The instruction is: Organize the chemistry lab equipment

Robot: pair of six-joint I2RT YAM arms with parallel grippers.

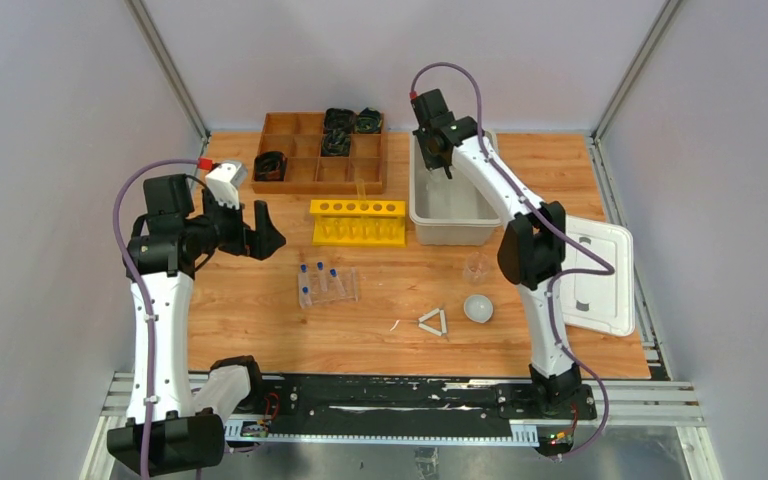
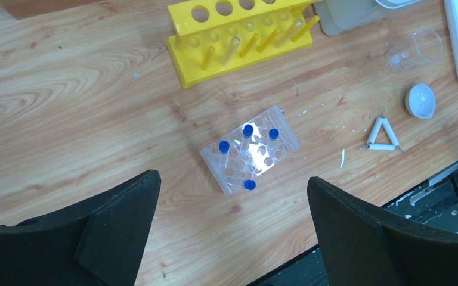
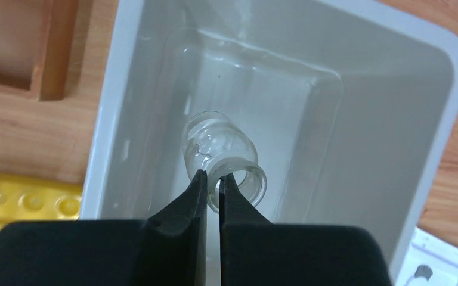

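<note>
My right gripper (image 3: 213, 179) is shut on the rim of a small clear glass vessel (image 3: 217, 146), which hangs tilted inside the pale grey bin (image 3: 387, 119). In the top view that gripper (image 1: 447, 165) is over the bin's (image 1: 450, 225) far end. My left gripper (image 2: 232, 177) stands wide open and holds nothing, above the table left of the clear rack (image 2: 256, 158) of blue-capped tubes (image 2: 248, 130). A second clear glass vessel (image 1: 477, 267), a white round dish (image 1: 478, 308) and a white triangle (image 1: 433, 322) lie on the table right of that rack.
A yellow tube rack (image 1: 357, 222) with thin clear tubes (image 2: 234, 49) stands between the clear rack and the brown wooden divided tray (image 1: 305, 150). A white lid (image 1: 600, 275) lies at the table's right edge. A small white splinter (image 2: 342, 158) lies near the triangle.
</note>
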